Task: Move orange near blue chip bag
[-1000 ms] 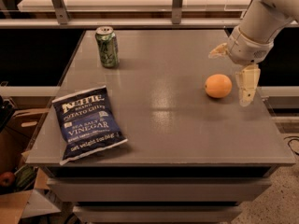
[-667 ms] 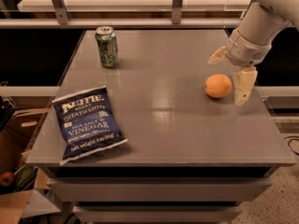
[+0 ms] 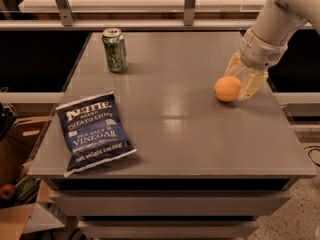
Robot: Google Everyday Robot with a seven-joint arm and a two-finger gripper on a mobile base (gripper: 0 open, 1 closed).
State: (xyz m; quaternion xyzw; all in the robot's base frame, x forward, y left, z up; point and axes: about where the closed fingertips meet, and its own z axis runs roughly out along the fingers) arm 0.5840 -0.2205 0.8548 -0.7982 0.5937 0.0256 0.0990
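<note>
The orange (image 3: 227,89) sits on the grey table (image 3: 190,134) toward the right side. My gripper (image 3: 243,76) is right next to the orange, on its right and far side, fingers partly open and closing; one pale finger (image 3: 252,84) stands against the orange's right side, the other just behind it. It holds nothing. The blue chip bag (image 3: 95,131), dark navy with white Kettle lettering, lies flat at the table's front left, far from the orange.
A green soda can (image 3: 115,49) stands upright at the back left of the table. A cardboard box (image 3: 20,149) and a small red apple (image 3: 7,191) lie on the floor to the left, below the table's edge. A rail runs behind the table.
My gripper has moved left and closed in on the orange's right side. The orange has shifted slightly left. The bag and the can have not moved.
</note>
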